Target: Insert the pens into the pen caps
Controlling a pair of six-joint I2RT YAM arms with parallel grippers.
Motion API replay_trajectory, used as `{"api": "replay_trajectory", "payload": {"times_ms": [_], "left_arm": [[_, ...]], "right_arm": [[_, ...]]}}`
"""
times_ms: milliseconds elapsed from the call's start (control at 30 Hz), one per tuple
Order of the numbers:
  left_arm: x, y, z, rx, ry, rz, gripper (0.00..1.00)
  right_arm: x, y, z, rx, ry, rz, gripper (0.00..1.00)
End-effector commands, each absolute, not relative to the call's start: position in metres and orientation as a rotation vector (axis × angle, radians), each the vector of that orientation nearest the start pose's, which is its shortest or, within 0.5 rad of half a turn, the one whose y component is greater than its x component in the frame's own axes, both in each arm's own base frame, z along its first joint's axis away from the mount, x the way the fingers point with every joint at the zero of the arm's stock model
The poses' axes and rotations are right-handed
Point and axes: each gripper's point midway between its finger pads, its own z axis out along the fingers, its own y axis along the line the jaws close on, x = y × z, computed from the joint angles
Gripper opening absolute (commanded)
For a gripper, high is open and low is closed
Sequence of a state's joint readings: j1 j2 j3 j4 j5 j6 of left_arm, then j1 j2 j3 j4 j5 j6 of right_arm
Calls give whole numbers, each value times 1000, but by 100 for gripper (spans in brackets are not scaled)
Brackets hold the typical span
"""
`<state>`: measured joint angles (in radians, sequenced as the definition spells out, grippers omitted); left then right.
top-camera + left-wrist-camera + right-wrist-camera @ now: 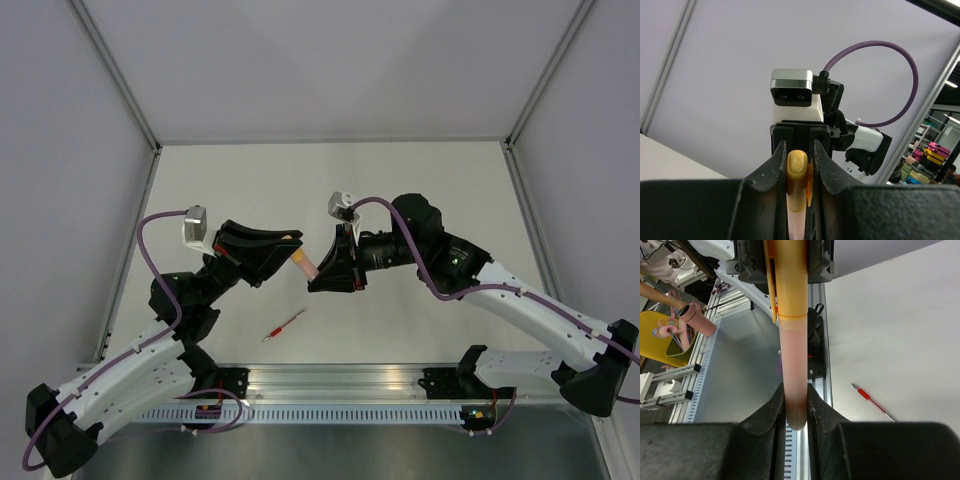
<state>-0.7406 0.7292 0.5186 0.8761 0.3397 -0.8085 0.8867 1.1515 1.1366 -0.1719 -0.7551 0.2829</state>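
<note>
One pen [304, 264] spans left claw [291, 242] to right claw [319, 273], pen cap [790, 280] leftward.

surface [400, 190]: white | slotted rail [340, 385]: fixed along surface's near edge | grey panels [330, 60]: stood around surface's other edges

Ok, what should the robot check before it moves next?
1. Left gripper shut on the yellow cap: ok.
2. Right gripper shut on the pink pen: ok.
3. Pen and cap in one straight line: ok.
4. Cap pushed all the way on: cannot tell.
5. Red pen lying on the table, apart from both arms: ok.
</note>
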Motion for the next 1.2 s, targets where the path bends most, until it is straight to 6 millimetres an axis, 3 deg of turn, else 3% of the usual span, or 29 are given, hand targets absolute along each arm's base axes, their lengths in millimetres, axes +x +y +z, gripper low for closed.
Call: {"api": "replay_trajectory", "payload": {"times_ms": [0,167,533,767,900,933,1000,1033,1067,1100,1133,1167], "left_arm": [[134,-284,305,452,1456,-1642,2],[141,-284,285,430,1505,-1596,2],[134,-280,281,436,1479,-1617,2],[134,-282,285,435,1469,-1631,2],[144,-284,301,428,1492,-1579,2],[148,-283,307,417,1492,-1557,6],[158,-279,322,383,1503,-1488,27],[162,-277,340,373,1473,-1467,48],[166,-274,346,356,1475,-1438,55],[175,-270,343,317,1511,-1380,62],[177,-266,349,303,1506,-1357,72],[181,-261,366,284,1473,-1322,76]], "right_arm": [[138,351,463,-1031,1111,1351,0],[143,350,472,-1023,1083,1315,0],[136,338,489,-1023,978,1273,0],[144,352,457,-1060,1033,1286,0],[148,359,418,-1123,1132,1278,0],[150,360,400,-1134,1168,1273,0],[150,360,375,-1145,1217,1274,0],[150,359,366,-1144,1235,1278,0],[149,357,362,-1141,1243,1277,0],[152,355,345,-1128,1289,1263,0],[152,353,337,-1122,1308,1256,0],[152,350,334,-1100,1326,1248,0]]}}
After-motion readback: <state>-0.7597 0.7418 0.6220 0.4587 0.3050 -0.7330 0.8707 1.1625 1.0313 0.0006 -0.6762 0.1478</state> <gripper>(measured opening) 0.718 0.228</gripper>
